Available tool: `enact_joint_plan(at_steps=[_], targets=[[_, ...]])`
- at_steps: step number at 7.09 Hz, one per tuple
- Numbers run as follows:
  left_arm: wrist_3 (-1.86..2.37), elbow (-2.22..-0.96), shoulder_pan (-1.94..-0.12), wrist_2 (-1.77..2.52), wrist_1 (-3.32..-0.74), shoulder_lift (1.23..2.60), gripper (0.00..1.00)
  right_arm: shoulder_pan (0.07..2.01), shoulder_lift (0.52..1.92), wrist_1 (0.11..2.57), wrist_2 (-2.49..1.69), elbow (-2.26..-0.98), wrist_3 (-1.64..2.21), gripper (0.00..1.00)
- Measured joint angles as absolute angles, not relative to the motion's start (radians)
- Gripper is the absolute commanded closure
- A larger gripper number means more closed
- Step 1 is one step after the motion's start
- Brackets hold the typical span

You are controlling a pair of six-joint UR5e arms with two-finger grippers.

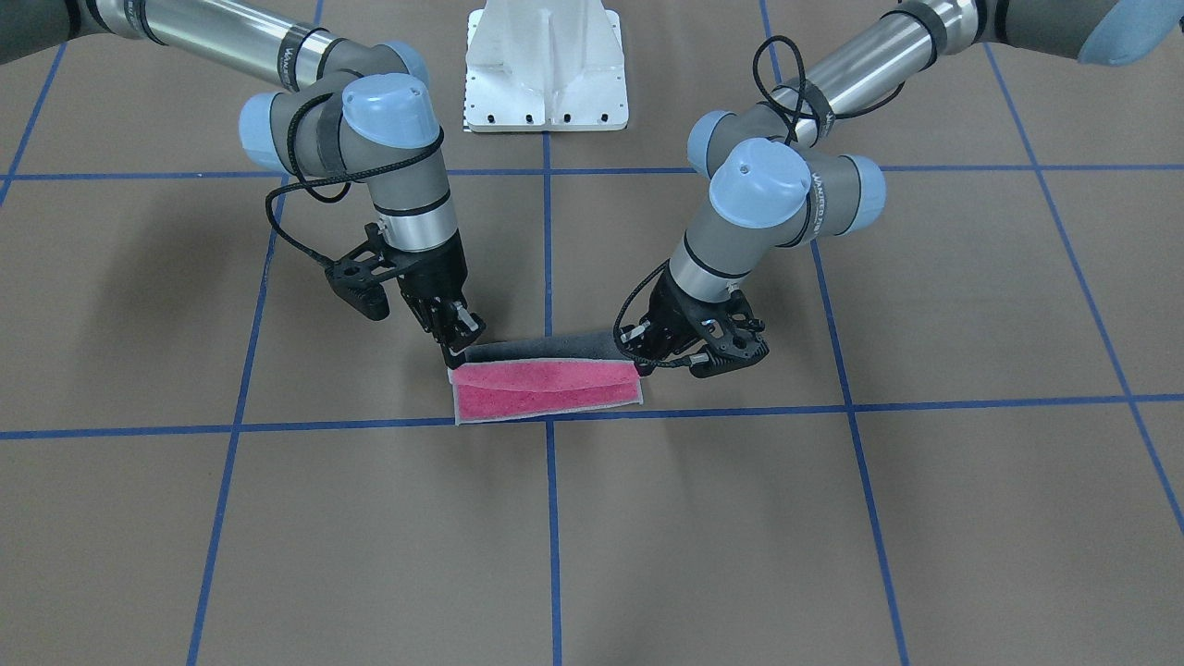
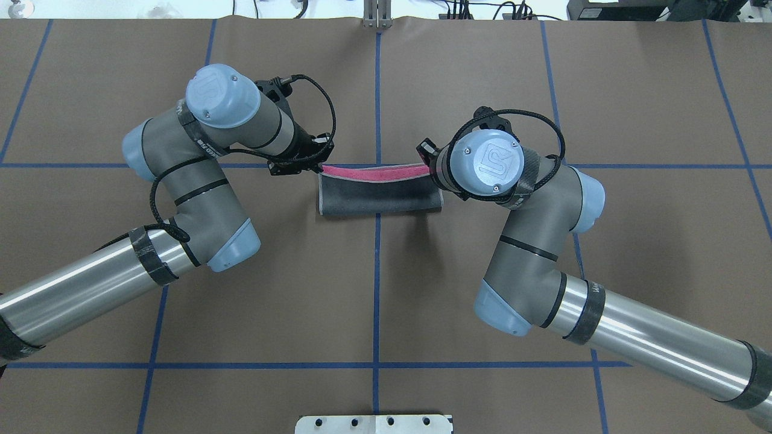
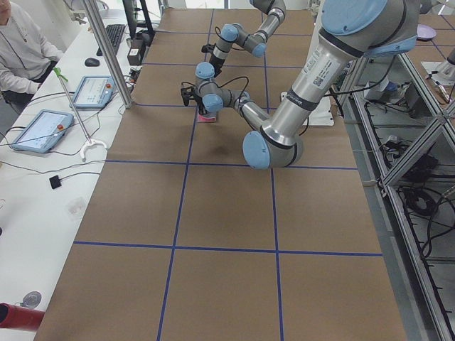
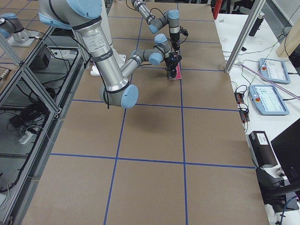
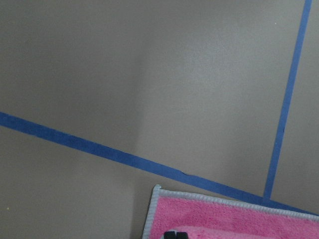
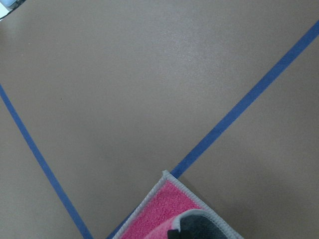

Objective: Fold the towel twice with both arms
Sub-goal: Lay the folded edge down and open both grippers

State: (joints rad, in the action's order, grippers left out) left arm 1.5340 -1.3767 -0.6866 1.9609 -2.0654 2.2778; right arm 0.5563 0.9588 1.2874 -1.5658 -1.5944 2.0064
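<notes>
The towel lies at the table's middle, half folded. Its lower layer shows pink in the front-facing view, and the dark grey face curls over it in the overhead view. My left gripper is shut on one corner of the raised edge; it also shows in the overhead view. My right gripper is shut on the other corner, and its wrist hides it in the overhead view. Both hold the edge low above the pink layer. The wrist views show pink towel corners.
The white bolted pedestal stands at the robot's side of the table. Blue tape lines grid the brown table cover. A person and tablets are at a side bench beyond the table's far edge.
</notes>
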Motion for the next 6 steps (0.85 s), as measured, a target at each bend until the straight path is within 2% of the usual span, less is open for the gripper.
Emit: enact_joint_plan(at_steps=[1,2,4,6], targets=[[1.534,-1.366,-0.688,1.953,-2.065,2.285,0.93,0.557,0.959,1.288,-1.565,-1.593,2.006,1.00],[1.534,-1.359,-0.690,1.950,-2.065,2.288,0.65,0.560,0.959,1.287,-1.565,-1.590,2.007,0.70],[1.535,-1.342,-0.696,1.933,-2.065,2.297,0.01,0.580,0.953,1.287,-1.566,-1.564,2.008,0.00],[1.535,-1.308,-0.710,1.917,-2.075,2.318,0.01,0.610,0.929,1.286,-1.577,-1.524,1.982,0.00]])
